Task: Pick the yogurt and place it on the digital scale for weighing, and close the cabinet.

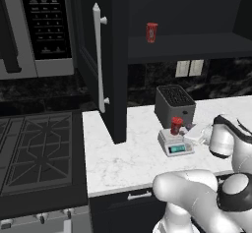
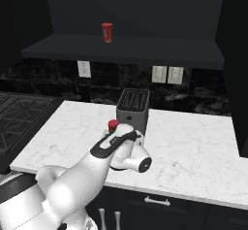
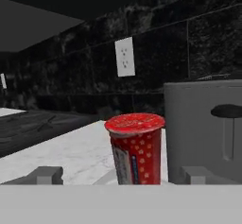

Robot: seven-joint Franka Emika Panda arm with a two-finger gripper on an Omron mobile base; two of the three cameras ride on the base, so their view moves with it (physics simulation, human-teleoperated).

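The yogurt stands upright on the digital scale beside the toaster, and the gripper has its fingers wide apart around it, seemingly released for weighing, while the cabinet door stands open.

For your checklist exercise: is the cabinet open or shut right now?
Open. The cabinet door swings out over the counter, edge-on with its handle facing the stove, and the shelf inside is exposed with a red container on it.
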